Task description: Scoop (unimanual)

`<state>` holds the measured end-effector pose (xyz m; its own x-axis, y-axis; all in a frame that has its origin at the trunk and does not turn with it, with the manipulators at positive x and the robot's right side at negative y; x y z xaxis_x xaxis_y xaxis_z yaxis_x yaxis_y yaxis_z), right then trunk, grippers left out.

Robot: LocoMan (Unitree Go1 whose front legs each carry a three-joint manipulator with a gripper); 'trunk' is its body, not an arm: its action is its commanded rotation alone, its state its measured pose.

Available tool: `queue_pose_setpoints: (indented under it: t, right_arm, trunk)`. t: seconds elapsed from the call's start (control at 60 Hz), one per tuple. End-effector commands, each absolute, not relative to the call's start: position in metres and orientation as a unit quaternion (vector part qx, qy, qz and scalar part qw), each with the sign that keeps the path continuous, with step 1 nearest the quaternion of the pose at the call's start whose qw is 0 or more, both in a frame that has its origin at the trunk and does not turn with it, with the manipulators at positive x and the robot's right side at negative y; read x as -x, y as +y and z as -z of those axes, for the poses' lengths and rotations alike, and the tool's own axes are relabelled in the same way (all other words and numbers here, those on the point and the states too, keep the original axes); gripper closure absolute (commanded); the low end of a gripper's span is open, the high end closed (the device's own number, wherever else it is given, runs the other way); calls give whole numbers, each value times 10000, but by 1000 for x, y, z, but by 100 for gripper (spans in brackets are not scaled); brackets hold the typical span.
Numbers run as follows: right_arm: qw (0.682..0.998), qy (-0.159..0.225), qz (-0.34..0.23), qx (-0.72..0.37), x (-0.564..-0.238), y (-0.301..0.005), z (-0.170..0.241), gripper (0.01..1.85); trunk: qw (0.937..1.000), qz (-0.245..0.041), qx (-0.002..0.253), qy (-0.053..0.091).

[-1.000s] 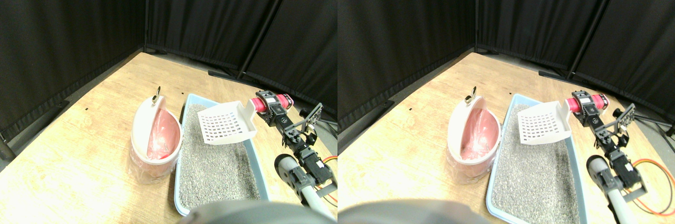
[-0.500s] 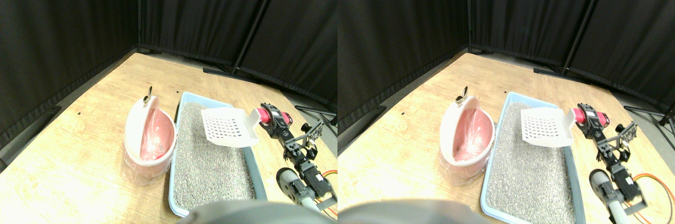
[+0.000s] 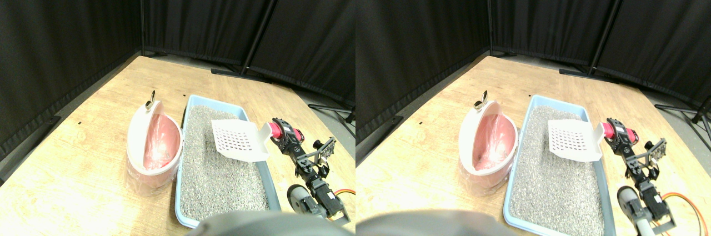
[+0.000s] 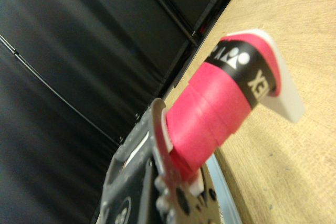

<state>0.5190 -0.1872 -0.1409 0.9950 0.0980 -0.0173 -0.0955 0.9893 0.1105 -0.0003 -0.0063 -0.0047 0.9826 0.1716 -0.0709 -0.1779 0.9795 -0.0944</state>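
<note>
Over the blue rectangular litter tray (image 3: 271,176), toward its right rim, I carry the white slotted plastic scoop (image 3: 240,140) by its thick pink-taped handle (image 3: 275,130). My jaws (image 3: 285,134) are pinching that handle; the wrist view shows the pink wrap (image 4: 212,118) running straight out of my dark jaw frame, with the handle's white end beyond it.

Compared with a second ago, the whole view has swung, so much of the apparent shift is the camera's. Even so, the scoop now sits lower against the grey granular litter (image 3: 214,158) and nearer its middle than it did, and its basket has levelled from the steeper tilt it showed before. I read that as my arm bringing the scoop down toward the litter bed for a pass. It looks clear of the litter, though I cannot be sure of the gap from this angle. I can see nothing in the basket.

To the left, just beside the tray on the wooden floor (image 3: 83,152), stands the pink-lined white round bin (image 3: 153,147) with its lid tipped up, ready to receive a load. My judgement: the scooping stroke itself is not yet made, and dipping the front edge in comes next.
</note>
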Motion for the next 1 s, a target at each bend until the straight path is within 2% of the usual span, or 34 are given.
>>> queue_pose_setpoints:
  t: [0.017, 0.3, 0.483, 0.9, 1.0]
  right_arm:
    - [9957, -79, -641, -660, -522, -185, 136, 181]
    - [9953, 70, -586, -772, -517, -205, 147, 181]
    - [9963, 244, -317, -760, -513, -211, 151, 181]
    - [9924, 527, -421, -1027, -505, -206, 182, 181]
    - [9904, 656, -282, -1181, -504, -206, 194, 181]
  trunk:
    - [9945, -809, 598, 277]
    - [9964, -620, 506, 293]
    - [9970, -548, 467, 300]
    - [9969, -562, 448, 324]
    - [9966, -594, 465, 337]
